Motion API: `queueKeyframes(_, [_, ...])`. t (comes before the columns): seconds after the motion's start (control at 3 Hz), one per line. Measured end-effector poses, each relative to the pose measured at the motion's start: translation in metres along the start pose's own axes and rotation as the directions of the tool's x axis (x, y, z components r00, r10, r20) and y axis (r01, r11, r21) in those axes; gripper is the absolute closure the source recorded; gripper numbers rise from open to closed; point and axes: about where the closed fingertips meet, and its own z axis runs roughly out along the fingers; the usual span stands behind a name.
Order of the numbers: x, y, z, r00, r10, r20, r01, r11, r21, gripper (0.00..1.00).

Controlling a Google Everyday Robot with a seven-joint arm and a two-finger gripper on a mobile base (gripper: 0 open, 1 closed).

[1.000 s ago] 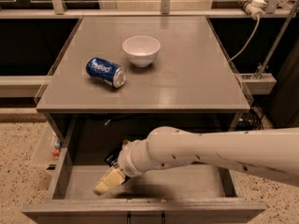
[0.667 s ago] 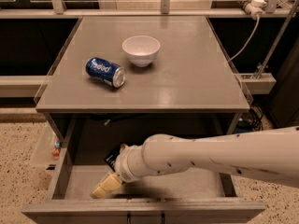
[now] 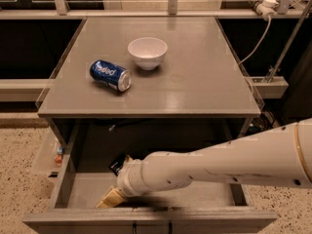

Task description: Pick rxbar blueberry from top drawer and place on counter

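Note:
The top drawer is pulled open below the counter. My white arm reaches into it from the right. The gripper, tan at its tip, is low over the drawer floor near the front left corner. A small dark flat wrapper with pale marks, the rxbar blueberry, lies on the drawer floor just behind the wrist, which partly hides it. It is not in the gripper.
A blue soda can lies on its side on the counter's left. A white bowl stands behind it near the middle. A white cable hangs at the back right. Pale ledges flank the cabinet.
The gripper has moved a little down and left, toward the drawer's front left corner. The can and the bowl have not moved.

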Motion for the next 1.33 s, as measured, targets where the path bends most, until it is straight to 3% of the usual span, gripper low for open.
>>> queueKeyframes(0.33, [-0.0007, 0.0004, 0.0011, 1.0, -0.003, 0.001, 0.003, 1.0, 0.001, 0.18])
queueKeyframes(1.33, [-0.0008, 0.0004, 0.0011, 1.0, -0.003, 0.001, 0.003, 1.0, 0.001, 0.9])
